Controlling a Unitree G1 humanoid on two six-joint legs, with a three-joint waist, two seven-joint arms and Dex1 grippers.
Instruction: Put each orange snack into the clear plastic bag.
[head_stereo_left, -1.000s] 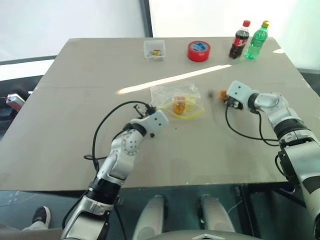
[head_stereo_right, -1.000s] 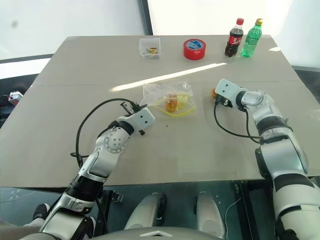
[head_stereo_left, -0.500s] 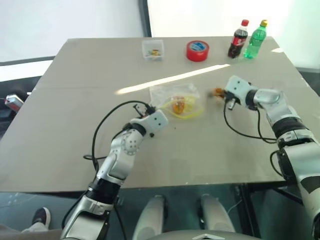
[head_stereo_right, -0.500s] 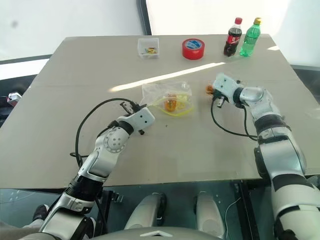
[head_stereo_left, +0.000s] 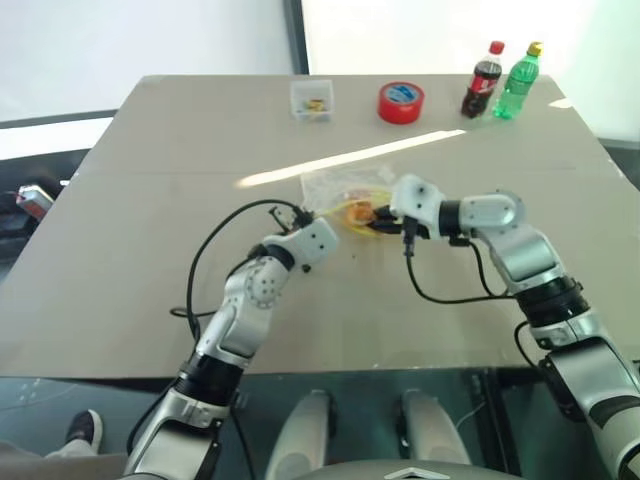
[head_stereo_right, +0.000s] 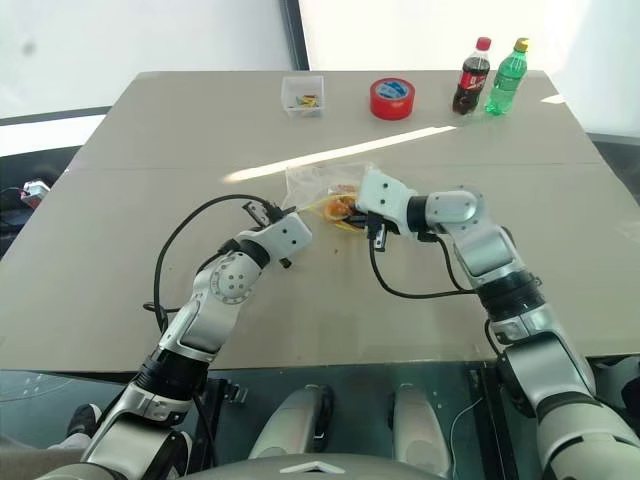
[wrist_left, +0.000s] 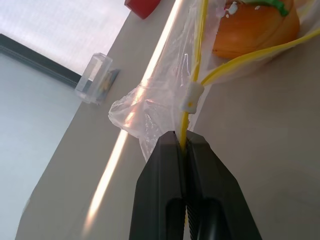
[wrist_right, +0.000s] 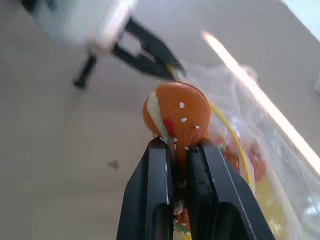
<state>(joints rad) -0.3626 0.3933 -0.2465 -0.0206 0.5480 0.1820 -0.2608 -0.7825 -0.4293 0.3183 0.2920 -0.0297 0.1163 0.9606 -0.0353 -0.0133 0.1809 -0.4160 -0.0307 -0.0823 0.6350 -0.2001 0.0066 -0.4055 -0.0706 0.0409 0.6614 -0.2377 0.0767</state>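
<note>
The right tool (wrist_right: 177, 150) is clamped on 1 orange snack (wrist_right: 177, 116), holding it at the mouth of the clear plastic bag (head_stereo_left: 340, 190) mid-table (head_stereo_left: 150, 200). The left tool (wrist_left: 182, 142) pinches the bag's yellow zip strip (wrist_left: 192, 90). A 2nd snack (wrist_left: 255, 25) lies inside.

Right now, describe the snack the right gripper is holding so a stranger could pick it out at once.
Start at the grey table and find the clear plastic bag near its middle. At the bag's open yellow-zip mouth, the right gripper pinches an orange snack. Unlike the other orange snack, already inside the bag, this one is held clear of the tabletop between black fingers.
</note>
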